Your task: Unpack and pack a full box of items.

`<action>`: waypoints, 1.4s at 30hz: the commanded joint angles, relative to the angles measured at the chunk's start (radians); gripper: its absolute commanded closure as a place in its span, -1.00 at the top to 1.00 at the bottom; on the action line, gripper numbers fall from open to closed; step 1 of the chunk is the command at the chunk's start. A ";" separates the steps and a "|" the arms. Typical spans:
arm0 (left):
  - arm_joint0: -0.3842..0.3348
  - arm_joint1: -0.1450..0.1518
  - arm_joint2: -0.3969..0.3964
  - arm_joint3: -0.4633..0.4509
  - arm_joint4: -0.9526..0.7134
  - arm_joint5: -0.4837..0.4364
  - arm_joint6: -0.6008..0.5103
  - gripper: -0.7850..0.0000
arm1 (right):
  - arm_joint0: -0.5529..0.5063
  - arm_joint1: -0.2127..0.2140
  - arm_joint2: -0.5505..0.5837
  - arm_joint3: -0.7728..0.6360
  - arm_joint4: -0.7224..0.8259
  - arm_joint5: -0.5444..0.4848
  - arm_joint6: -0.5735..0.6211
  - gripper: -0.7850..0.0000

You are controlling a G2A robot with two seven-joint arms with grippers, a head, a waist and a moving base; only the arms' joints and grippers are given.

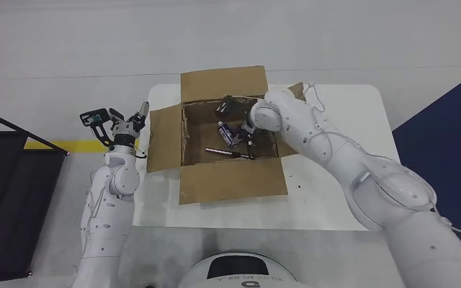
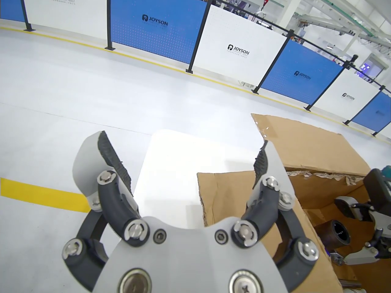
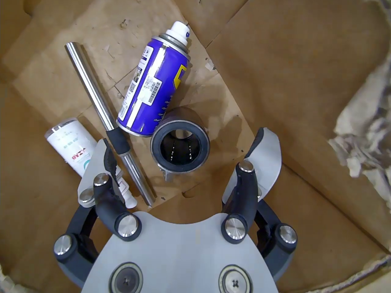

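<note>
- Bench (image 1: 338,115): white, with the box (image 1: 230,183) toward its left end. All four flaps are folded out.
- Box state: items lie loose on its floor, so I judge the unpack is early. One inside wall is torn and ragged (image 3: 360,141).
- Right arm (image 1: 324,144): wrist down inside the box. Its jaws are spread wide, holding nothing, and hover just above the items.
- Left arm (image 1: 115,180): off the bench's left edge, beside the box's left flap. Jaws wide, nothing in them.
- Spray can (image 3: 155,83): blue, on its side, its base touching the bearing.
- Steel rod (image 3: 94,92): lies alongside the can, between the can and the white tube.
- Bearing (image 3: 180,146): metal cylinder with a black end ring, bore facing up at the wrist and roughly centred ahead of the right jaws. Likely the next pick.
- White tube (image 3: 71,147): just beside the rod, partly under one right finger.
- Risks:
  - The bearing is round and smooth, so an off-centre pinch could squirt it out or roll it.
  - The can leans on the bearing, so lifting the bearing probably shifts the can.
  - With the jaws this wide, the near finger could trap the rod or tube on closing.
  - The wrist could snag the torn wall or a flap on the way out.
</note>
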 commanded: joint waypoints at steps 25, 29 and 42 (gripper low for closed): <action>0.000 0.000 0.000 0.000 0.000 0.000 0.000 1.00 | 0.042 0.014 0.180 -0.030 -0.055 -0.077 -0.169 -1.00; 0.000 0.000 0.000 0.000 0.000 0.000 0.000 1.00 | -0.101 0.148 0.398 -0.379 -0.132 0.018 -0.141 -1.00; 0.000 0.000 0.000 0.000 0.000 0.000 0.000 1.00 | -1.016 0.361 1.302 -1.323 -0.301 0.234 -0.018 -1.00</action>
